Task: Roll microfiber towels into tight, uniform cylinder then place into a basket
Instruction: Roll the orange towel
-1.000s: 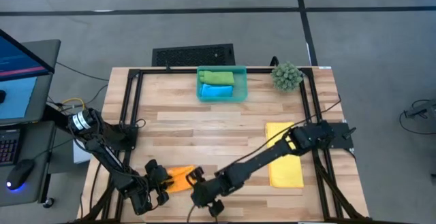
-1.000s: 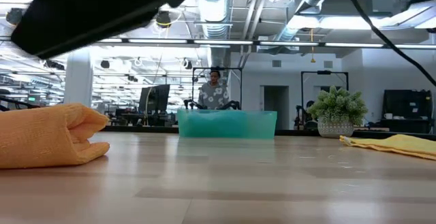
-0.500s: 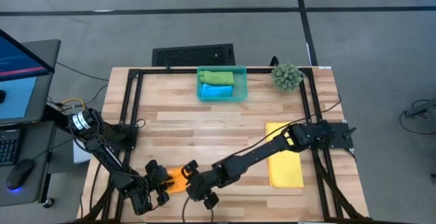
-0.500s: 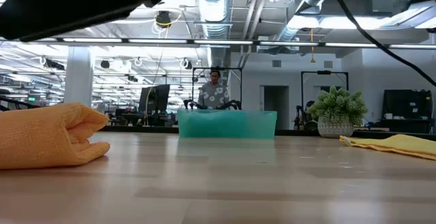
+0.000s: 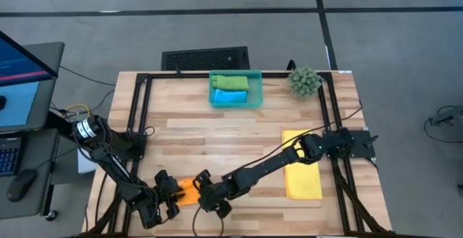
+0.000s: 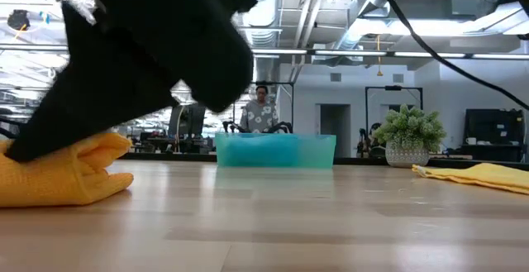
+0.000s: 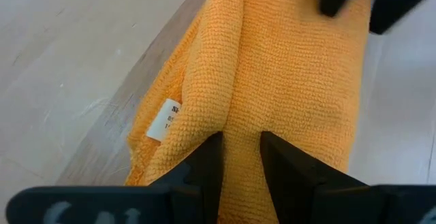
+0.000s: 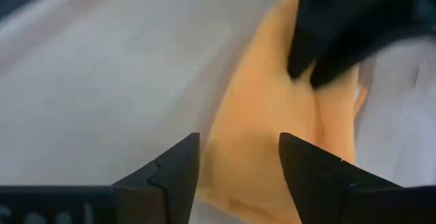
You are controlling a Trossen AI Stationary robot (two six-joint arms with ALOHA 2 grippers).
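Note:
The orange towel (image 5: pixel 187 189) lies bunched in thick folds near the table's front left, also seen in the low view (image 6: pixel 58 173). My left gripper (image 7: pixel 235 157) is shut on it at its left end (image 5: pixel 169 193). My right gripper (image 8: pixel 238 163) stands open just over the towel's right end (image 5: pixel 204 189), one finger on either side of the cloth. The yellow towel (image 5: pixel 302 167) lies flat at the right. The teal basket (image 5: pixel 255 86) at the far edge holds a rolled green towel (image 5: pixel 230 82) and a blue towel (image 5: pixel 230 98). My left gripper pinches a raised fold of the orange towel (image 7: pixel 237 125) between its two fingers, several layers thick. The fingers slant down from the table's near left and run along the fold. The towel rests on the table. My right gripper: I cannot tell whether it touches the towel.
A spiky green plant ball (image 5: pixel 304 81) stands at the far right corner. A black frame (image 5: pixel 137 115) runs along the table's edges. The middle of the wooden table (image 5: pixel 231 137) is bare. A person (image 6: pixel 260 111) stands in the room behind the basket.
My right gripper has gone toward the table's left and down to the orange towel's right end, and its arm now fills the upper left of the low view. The towel and my left gripper have stayed in place.

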